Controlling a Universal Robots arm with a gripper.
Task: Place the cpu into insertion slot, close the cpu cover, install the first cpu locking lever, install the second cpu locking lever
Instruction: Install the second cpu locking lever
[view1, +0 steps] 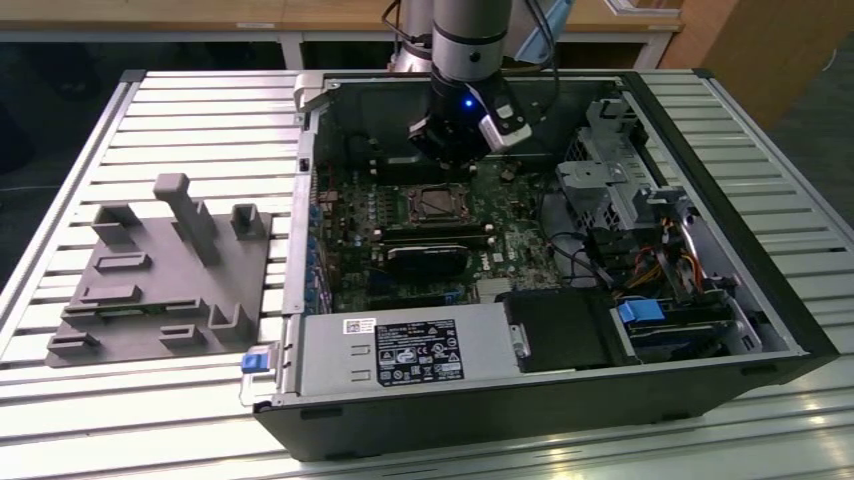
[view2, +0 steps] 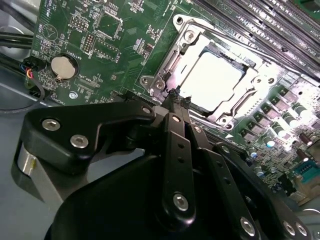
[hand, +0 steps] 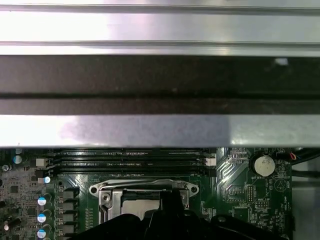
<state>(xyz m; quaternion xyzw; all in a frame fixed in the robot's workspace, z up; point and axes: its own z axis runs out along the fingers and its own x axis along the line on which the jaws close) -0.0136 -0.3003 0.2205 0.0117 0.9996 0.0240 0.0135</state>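
Arm (view1: 470, 40) upright, wrist pointing down, pincer (view2: 175, 97) fingers pressed together at tips

Silver-grey cpu (view2: 216, 82) inside a silvery cover (view2: 200, 37), green motherboard (view2: 120, 30), black gripper (view2: 173, 95), grey fixture (view1: 160, 275), blue tab (view1: 643, 311), silver coin cell (view2: 63, 66)

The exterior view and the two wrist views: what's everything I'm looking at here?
computer case: one, black, open on the slatted table
motherboard: one, green, inside the case
cpu: one, silver-grey, seated in the insertion slot
cpu cover: one, silvery frame, lying around the cpu
coin battery: one, silver, on the motherboard
fixture block: one, grey, exterior view's left
gripper: one, black, tips together at the cover's edge
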